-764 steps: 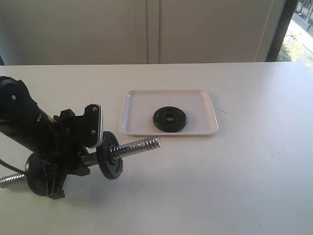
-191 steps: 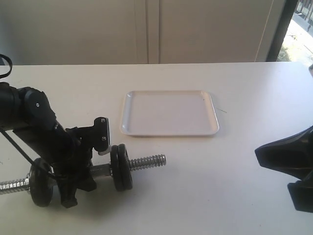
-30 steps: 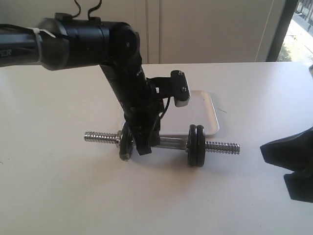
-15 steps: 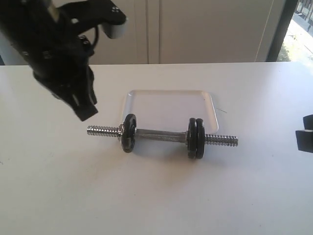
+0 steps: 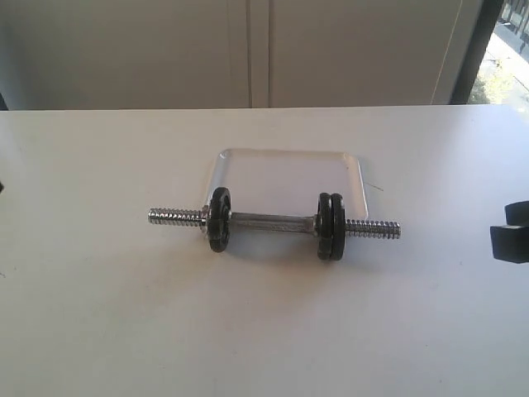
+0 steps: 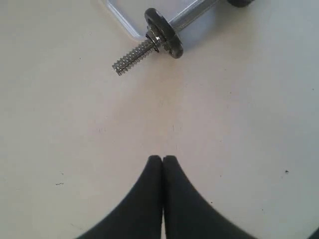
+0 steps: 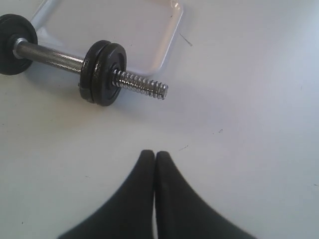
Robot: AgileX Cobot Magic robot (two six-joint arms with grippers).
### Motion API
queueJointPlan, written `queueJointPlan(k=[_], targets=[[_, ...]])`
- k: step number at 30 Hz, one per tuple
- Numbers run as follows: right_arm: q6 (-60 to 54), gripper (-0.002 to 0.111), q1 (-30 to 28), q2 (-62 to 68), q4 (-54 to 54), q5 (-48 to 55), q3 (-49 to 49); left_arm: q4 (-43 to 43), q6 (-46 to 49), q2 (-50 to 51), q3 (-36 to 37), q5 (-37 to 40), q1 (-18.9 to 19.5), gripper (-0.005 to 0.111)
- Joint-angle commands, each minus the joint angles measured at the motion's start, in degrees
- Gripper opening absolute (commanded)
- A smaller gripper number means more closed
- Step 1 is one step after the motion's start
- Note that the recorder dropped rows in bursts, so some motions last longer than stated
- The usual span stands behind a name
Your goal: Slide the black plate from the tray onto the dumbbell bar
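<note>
Left tool (image 6: 162,159) now away from threaded chrome dumbbell bar (image 5: 273,222), tips together; right tool (image 7: 155,154) likewise.

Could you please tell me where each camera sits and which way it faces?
Exterior: raised, looking down across the table to a wall; dumbbell bar by the tray; black robot part at right edge.
Left wrist: behind the shut left gripper, facing down at the bar's single black plate.
Right wrist: behind the shut right gripper, facing down at the paired black plates.
Both wrist views share the bar and tray.

Black plates (image 5: 331,227) sit on dumbbell bar (image 5: 273,223) beside tray (image 5: 285,169).
</note>
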Motion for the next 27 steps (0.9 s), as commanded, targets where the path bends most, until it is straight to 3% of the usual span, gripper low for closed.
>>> queueJointPlan(k=[1,6,15,27], targets=[[0.3,0.0,-0.4,-0.3,-0.6,-0.7,0.2,0.2,-3.2,-7.9,5.5,-2.4,-0.3,0.0],[0.3,0.0,-0.4,-0.3,-0.6,-0.9,0.2,3.0,-7.1,-13.9,10.2,-3.0,-0.3,0.0],[0.3,0.0,-0.4,-0.3,-0.6,-1.7,0.2,9.5,-16.2,-25.1,19.0,-11.1,-0.3,0.0],[0.3,0.0,-0.4,-0.3,-0.2,-1.7,0.2,12.5,-20.3,-27.5,23.8,-11.2,-0.3,0.0]])
